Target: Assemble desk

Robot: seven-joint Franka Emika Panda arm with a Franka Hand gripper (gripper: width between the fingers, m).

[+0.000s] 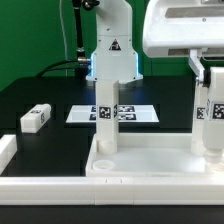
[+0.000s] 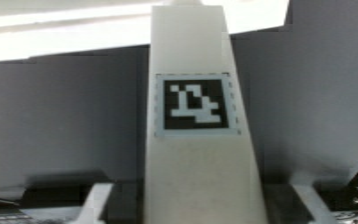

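Standing at the right edge of the exterior view, the gripped leg (a tall white plastic block bearing a black-and-white square tag) is held upright just above the right end of the large white plastic rectangular tabletop. The tabletop lies across the lower right of the frame, raised rim upward. The leg's foot is not seated in a corner socket.

The white two-finger gripper hangs from the upper right corner of the frame and meets this leg at its top end. In the wrist view the gripped leg extends away from the camera, tag facing it. The grey fingers lie against both of its flanks, so the gripper is pinching the gripped leg.

A second white tagged block, the standing leg, is upright at the tabletop's left end, near frame centre. The marker board lies flat behind it. A third white block, the loose leg, lies on its side on the black table at mid left, well apart from the tabletop.
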